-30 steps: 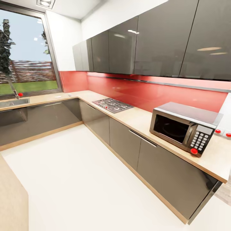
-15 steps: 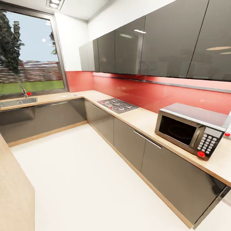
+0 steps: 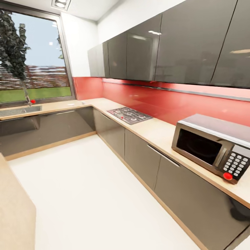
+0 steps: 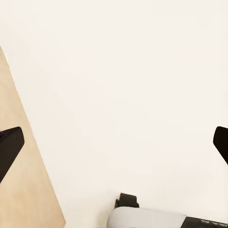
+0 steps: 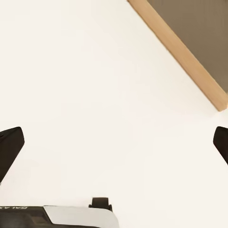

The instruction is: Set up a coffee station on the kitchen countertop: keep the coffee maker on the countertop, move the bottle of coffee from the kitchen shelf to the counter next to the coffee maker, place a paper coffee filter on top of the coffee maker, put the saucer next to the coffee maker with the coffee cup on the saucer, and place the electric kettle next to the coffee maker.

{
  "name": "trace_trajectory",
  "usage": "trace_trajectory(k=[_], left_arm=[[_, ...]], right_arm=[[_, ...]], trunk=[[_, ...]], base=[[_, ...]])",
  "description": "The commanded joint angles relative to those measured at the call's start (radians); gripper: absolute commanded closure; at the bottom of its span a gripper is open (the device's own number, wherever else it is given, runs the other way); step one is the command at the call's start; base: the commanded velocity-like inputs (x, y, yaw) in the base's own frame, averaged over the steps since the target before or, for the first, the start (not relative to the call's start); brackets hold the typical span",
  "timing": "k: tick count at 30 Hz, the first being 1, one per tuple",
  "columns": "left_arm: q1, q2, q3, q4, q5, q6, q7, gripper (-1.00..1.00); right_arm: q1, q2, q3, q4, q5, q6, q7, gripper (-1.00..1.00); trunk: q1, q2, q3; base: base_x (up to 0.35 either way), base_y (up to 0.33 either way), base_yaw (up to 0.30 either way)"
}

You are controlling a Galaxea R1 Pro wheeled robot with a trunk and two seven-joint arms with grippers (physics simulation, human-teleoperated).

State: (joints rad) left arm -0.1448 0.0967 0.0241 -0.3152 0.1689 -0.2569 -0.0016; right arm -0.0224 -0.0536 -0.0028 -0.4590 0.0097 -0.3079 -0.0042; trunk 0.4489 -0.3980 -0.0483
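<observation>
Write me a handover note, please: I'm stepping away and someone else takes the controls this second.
Left gripper: fingers wide apart, nothing between them, pointing down at the white floor.
Right gripper: same, open and empty over the floor, near a cabinet plinth.
Job's things: perhaps the two small white things on the counter right of the sink, no others in sight. The head view shows the countertop with a gas hob and a microwave, and a sink under the window.
Done: nothing that can be confirmed from here.
Left: find the coffee maker and the shelf, then the whole setup.
</observation>
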Motion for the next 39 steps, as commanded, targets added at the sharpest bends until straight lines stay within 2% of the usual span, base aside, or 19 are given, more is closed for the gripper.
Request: trace_trajectory(k=[1, 21, 39], left_arm=[[-0.001, 0.000, 0.005, 0.001, 0.006, -0.003, 0.000, -1.00], [-0.001, 0.000, 0.014, 0.001, 0.005, -0.004, -0.001, -1.00], [-0.001, 0.001, 0.014, 0.001, 0.005, -0.004, -0.001, -1.00]], right_arm=[[-0.001, 0.000, 0.000, 0.000, 0.001, -0.003, 0.000, -1.00], [-0.001, 0.000, 0.000, 0.002, 0.001, -0.003, 0.000, -1.00], [-0.001, 0.001, 0.001, 0.005, 0.001, -0.003, 0.000, -1.00]], trunk=[[0.001, -0.002, -0.003], [0.001, -0.002, -0.010], [0.001, -0.002, -0.010]], base=[[0.333, -0.007, 0.201], [0.336, 0.000, 0.262], [0.336, 0.000, 0.019]])
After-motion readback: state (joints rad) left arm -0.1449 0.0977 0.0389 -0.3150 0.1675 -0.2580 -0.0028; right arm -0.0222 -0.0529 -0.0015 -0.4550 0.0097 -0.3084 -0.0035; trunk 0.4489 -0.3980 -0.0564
